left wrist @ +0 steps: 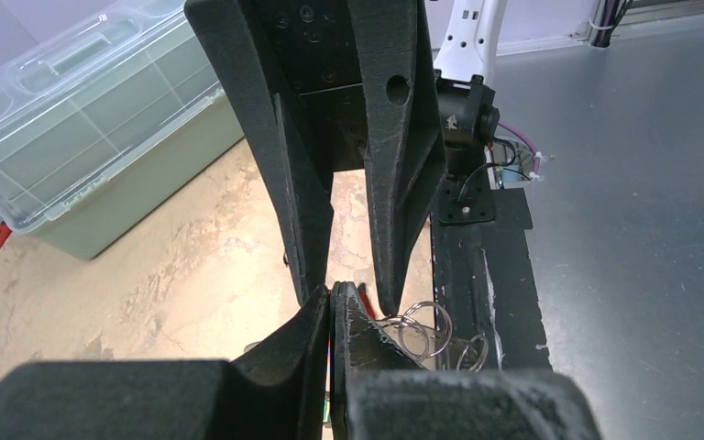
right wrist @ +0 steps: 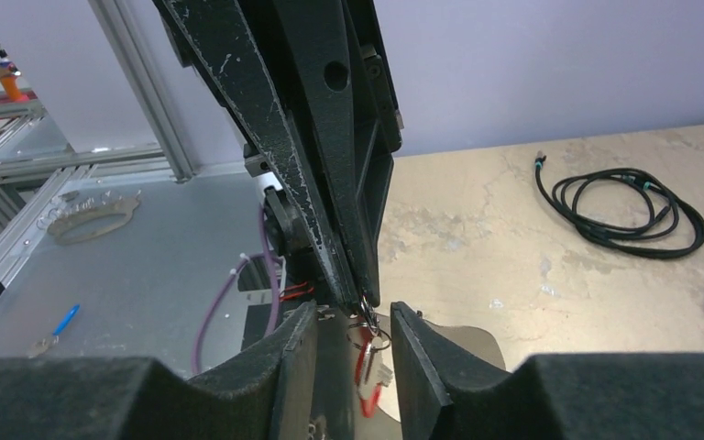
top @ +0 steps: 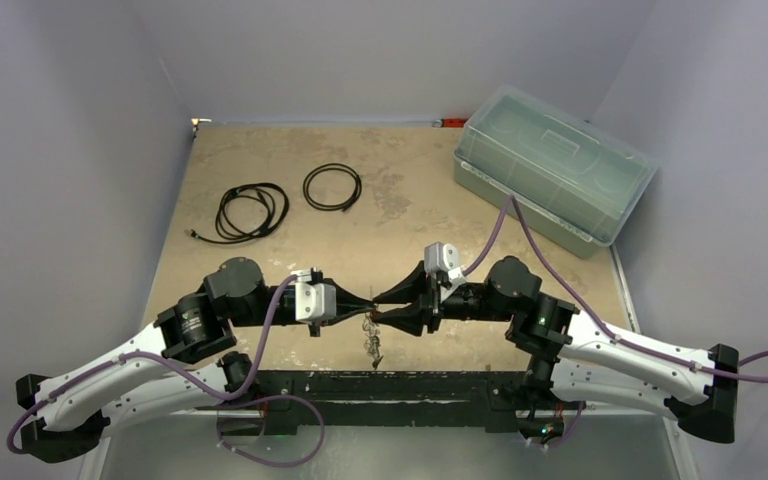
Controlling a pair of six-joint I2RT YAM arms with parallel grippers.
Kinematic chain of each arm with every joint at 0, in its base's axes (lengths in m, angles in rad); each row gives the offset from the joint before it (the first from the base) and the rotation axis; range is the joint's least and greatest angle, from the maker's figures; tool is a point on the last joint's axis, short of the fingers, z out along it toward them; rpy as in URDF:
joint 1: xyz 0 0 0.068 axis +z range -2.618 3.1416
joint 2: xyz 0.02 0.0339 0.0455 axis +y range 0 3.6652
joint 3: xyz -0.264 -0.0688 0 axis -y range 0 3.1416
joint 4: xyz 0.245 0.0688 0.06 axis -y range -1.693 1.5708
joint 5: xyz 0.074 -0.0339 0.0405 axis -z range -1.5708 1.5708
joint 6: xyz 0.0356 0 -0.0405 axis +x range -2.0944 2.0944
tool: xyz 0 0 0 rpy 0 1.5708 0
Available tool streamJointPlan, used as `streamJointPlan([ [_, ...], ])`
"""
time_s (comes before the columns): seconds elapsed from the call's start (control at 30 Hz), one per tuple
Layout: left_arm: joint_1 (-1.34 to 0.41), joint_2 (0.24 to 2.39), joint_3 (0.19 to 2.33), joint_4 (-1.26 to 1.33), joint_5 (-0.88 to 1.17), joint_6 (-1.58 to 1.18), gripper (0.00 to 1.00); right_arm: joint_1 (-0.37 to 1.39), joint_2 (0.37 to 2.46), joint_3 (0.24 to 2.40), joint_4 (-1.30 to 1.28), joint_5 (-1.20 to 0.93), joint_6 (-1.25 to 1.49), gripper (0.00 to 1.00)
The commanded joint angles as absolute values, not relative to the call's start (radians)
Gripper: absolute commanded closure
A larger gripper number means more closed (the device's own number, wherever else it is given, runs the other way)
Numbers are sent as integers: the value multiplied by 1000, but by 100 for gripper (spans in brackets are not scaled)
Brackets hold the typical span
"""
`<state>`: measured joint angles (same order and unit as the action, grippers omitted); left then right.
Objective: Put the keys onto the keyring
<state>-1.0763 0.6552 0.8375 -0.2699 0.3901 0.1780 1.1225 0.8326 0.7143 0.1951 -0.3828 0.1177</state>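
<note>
My left gripper [top: 367,303] is shut on a small silver wire ring [right wrist: 368,321] at the top of a hanging bunch of keys [top: 372,342]. A red-headed key [right wrist: 368,362] dangles below that ring. More silver rings [left wrist: 422,328] of the bunch show just beside the left fingertips [left wrist: 332,293]. My right gripper [right wrist: 355,310] is open, tip to tip with the left one, its fingers on either side of the red key without touching it. A pale oval loop with a bumpy edge lies far off on the grey surface.
A green box with a clear lid [top: 552,175] stands at the back right. Two black cable coils [top: 251,212] [top: 332,187] lie at the back left. A black bar [top: 410,385] runs along the near edge. A small blue-handled item [right wrist: 55,325] lies on the grey surface.
</note>
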Motion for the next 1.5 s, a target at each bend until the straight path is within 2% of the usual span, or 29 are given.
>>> streamJointPlan([
  [0.0, -1078, 644, 845, -184, 405, 164, 100, 1132, 834, 750, 229, -356, 89, 65],
  [0.2, -1078, 642, 844, -180, 408, 158, 100, 1134, 850, 744, 233, -339, 77, 78],
  [0.37, -1078, 640, 845, -173, 412, 156, 100, 1134, 864, 746, 236, -334, 72, 84],
  [0.43, -1078, 640, 843, -172, 413, 155, 100, 1134, 866, 746, 238, -332, 72, 92],
  [0.47, -1079, 640, 842, -171, 412, 155, 100, 1134, 868, 746, 239, -331, 70, 100],
  [0.5, -1078, 638, 843, -170, 412, 154, 100, 1134, 868, 744, 240, -331, 70, 100],
  [0.83, -1078, 629, 836, -156, 410, 141, 100, 1141, 816, 709, 273, -289, 43, 99],
  [0.97, -1078, 630, 836, -156, 410, 142, 100, 1141, 823, 728, 236, -327, 32, 61],
  [1.1, -1078, 626, 836, -156, 413, 142, 100, 1141, 807, 719, 239, -356, 20, 48],
  [1.2, -1078, 625, 836, -156, 414, 141, 100, 1141, 803, 718, 240, -371, 11, 48],
  [1.3, -1078, 627, 837, -156, 416, 141, 100, 1141, 812, 718, 249, -374, 8, 55],
  [1.47, -1078, 624, 836, -152, 414, 140, 100, 1141, 831, 722, 256, -370, 6, 78],
])
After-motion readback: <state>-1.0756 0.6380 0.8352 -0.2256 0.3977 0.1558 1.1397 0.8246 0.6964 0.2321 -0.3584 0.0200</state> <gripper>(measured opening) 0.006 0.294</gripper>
